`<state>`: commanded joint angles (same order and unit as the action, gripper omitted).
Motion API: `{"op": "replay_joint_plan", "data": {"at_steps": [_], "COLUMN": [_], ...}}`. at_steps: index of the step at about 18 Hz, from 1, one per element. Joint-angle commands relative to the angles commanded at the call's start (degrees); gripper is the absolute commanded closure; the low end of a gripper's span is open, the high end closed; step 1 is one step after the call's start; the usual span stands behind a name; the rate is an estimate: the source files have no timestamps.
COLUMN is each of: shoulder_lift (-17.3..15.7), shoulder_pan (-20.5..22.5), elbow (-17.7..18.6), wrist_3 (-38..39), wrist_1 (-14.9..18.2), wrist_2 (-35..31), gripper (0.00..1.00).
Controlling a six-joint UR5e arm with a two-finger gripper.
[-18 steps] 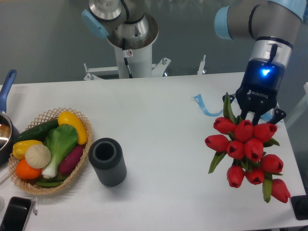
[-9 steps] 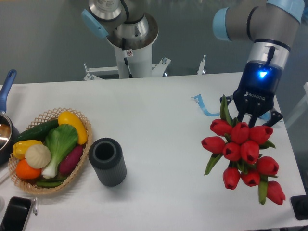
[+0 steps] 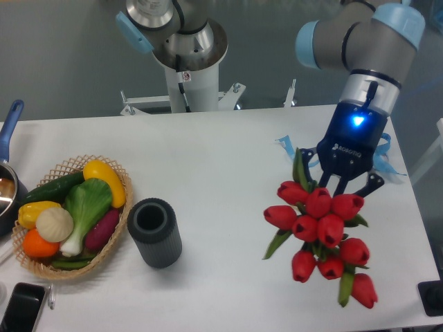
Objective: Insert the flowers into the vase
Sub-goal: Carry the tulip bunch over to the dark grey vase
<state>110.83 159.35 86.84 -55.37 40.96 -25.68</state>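
You've got the table carrying a wicker basket of vegetables at 9 o'clock and the vase upright just beside it, mouth open, well apart from the flowers at 4 o'clock. The gripper sits over the bunch, fingers clamped on the flowers' stems. Blue tape lies at 2 o'clock; nothing between bunch and vase.

The white tabletop carries the vase, standing upright. A wicker basket of vegetables sits just left of the vase, touching it. A dark phone lies further left, at the front edge. Blue tape lies well to the right.
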Motion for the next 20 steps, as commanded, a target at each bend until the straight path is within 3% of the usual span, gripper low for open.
{"op": "replay_joint_plan", "data": {"at_steps": [7, 13, 20], "shoulder_lift": [-0.1, -1.9, -5.4], "shoulder_pan": [-1.7, -2.9, -4.3], "elbow": [2.2, 11.1, 14.4], "wrist_3": [-2.9, -14.0, -15.4], "wrist_1": [-0.4, -0.4, -0.4], "wrist_2": [13.2, 21.6, 27.1], "gripper": [0.78, 0.78, 0.78]}}
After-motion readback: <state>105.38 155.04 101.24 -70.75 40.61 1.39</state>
